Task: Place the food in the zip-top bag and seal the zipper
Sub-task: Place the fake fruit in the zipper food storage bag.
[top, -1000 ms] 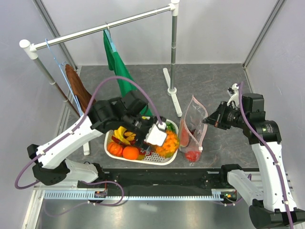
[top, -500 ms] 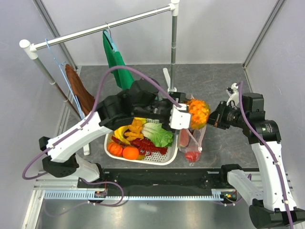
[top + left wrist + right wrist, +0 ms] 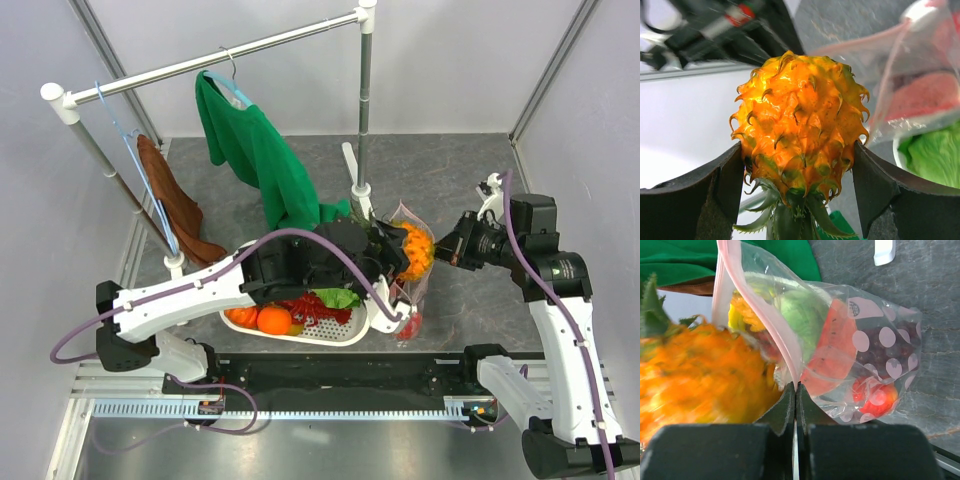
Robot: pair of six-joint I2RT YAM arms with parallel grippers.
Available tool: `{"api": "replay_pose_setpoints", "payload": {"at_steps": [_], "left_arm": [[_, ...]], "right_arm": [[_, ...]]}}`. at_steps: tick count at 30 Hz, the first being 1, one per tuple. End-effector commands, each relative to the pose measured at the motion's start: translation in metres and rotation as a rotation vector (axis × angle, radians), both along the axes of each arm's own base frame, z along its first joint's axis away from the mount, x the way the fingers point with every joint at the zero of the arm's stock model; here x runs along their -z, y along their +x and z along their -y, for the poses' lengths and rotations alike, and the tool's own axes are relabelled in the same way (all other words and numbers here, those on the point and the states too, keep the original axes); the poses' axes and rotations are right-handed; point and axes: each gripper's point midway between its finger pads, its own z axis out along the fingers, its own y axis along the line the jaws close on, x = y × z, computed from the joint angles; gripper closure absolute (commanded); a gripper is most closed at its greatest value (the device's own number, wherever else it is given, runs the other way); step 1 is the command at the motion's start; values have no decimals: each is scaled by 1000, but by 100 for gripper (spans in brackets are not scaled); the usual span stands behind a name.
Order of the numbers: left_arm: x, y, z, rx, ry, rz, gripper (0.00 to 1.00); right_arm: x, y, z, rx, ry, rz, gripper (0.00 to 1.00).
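Observation:
My left gripper (image 3: 398, 252) grips the orange toy pineapple (image 3: 414, 247), which it holds by its base at the mouth of the zip-top bag (image 3: 415, 290); the pineapple fills the left wrist view (image 3: 800, 125). My right gripper (image 3: 447, 250) is shut on the bag's pale pink zipper strip (image 3: 757, 310) and holds the mouth up. In the right wrist view the bag (image 3: 865, 355) holds red food, green lettuce shows through it from the basket, and the pineapple (image 3: 695, 375) is blurred at the left. Lettuce (image 3: 340, 297), an orange fruit (image 3: 273, 319) and a red piece lie in the basket.
The white perforated basket (image 3: 300, 338) sits under my left arm. A clothes rail (image 3: 215, 58) spans the back, with a green garment (image 3: 260, 155) and a brown cloth (image 3: 170, 195) hanging; its post base (image 3: 361, 188) stands just behind the bag.
My left gripper lifted the pineapple out of the basket and carried it right to the bag's mouth. The green garment swung out. My right gripper stayed holding the bag.

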Motion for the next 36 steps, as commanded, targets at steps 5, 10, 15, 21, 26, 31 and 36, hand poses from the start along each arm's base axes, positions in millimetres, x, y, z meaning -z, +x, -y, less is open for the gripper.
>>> {"api": "replay_pose_setpoints", "payload": {"at_steps": [5,10,15,21,26,31,36], "left_arm": [[29,7,-34,29,220,273,55],[46,5,-34,91,346,430,47],[30,4,-14,95,298,456,16],[-7,-11,-5,139,138,500,0],[-7,-19,-14,188,117,541,1],[13,-27,-30,246,169,552,8],[14,-23,-41,151,137,434,4]], "right_arm": [[-25,-4,-2,-29,0,96,100],[-25,-3,-4,-35,22,86,100],[-27,-3,-6,-40,34,90,100],[-24,-4,-4,-33,20,86,100],[-19,-3,-4,-27,18,71,100],[-20,-5,-1,-25,2,80,100],[-16,-7,3,-19,-30,80,100]]}}
